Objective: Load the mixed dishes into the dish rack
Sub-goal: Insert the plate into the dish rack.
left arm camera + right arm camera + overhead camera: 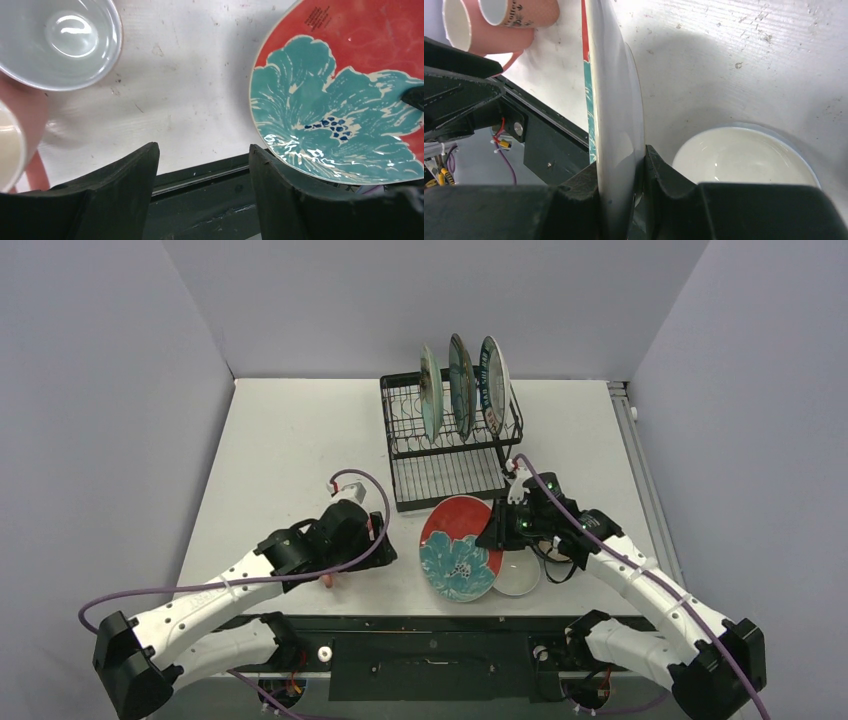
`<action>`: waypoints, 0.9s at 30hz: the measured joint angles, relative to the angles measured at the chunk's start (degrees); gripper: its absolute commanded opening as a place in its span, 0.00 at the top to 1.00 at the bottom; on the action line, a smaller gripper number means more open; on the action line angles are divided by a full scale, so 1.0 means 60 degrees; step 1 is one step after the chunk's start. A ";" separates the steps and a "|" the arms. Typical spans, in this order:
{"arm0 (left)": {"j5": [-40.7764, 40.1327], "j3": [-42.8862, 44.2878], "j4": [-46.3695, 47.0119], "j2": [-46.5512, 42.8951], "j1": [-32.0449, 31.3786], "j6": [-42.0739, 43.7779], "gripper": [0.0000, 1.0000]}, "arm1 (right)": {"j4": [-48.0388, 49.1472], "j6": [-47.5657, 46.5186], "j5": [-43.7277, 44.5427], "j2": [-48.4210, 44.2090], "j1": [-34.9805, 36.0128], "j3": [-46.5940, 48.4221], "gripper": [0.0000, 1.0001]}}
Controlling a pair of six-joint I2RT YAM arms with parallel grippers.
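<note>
Right wrist shows your right gripper [621, 172] clamped on the rim of the red flower plate [614, 100], which is tilted up at 6 o'clock of the dish rack [450, 440]. Your left gripper [202, 152] hangs open. The next move likely calls for carrying the plate toward 12 o'clock into a free slot.

The white-and-black left arm [200, 600] rises from its base at 7 o'clock and stretches low over the worktop towards 2 o'clock, elbow bent. Its black left gripper [202, 150] points towards 3 o'clock, jaws held apart. The white-and-black right arm [640, 580] runs from its base at 5 o'clock towards 10 o'clock. Its wrist is turned so that the black right gripper [621, 160] faces 9 o'clock, jaws pressed on the rim of a round red plate with a teal flower [455, 550], one on each face.
</note>
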 measured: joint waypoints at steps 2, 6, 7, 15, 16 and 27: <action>0.0004 0.0200 -0.0160 -0.0033 0.0193 0.0244 0.35 | -0.0233 -0.0047 0.0022 -0.0127 0.0000 0.0226 1.00; 0.0026 0.0721 -0.0528 -0.0106 0.0554 0.0831 0.32 | -0.0685 -0.0178 0.0106 -0.0357 0.0000 0.0725 1.00; 0.0033 0.0845 -0.0597 -0.0131 0.0619 0.0958 0.31 | -0.0805 -0.0204 0.0138 -0.0404 0.0000 0.0856 1.00; 0.0124 0.1384 -0.0976 -0.0437 0.1086 0.2051 0.28 | -0.1712 -0.0262 0.0892 -0.0772 0.0262 0.1902 1.00; 0.0131 0.1406 -0.1035 -0.0466 0.1129 0.2164 0.28 | -0.1810 -0.0270 0.1086 -0.0794 0.0390 0.2058 1.00; 0.0062 0.1515 -0.1359 -0.0823 0.1417 0.3191 0.25 | -0.2401 -0.0095 0.3089 -0.0845 0.2193 0.3435 1.00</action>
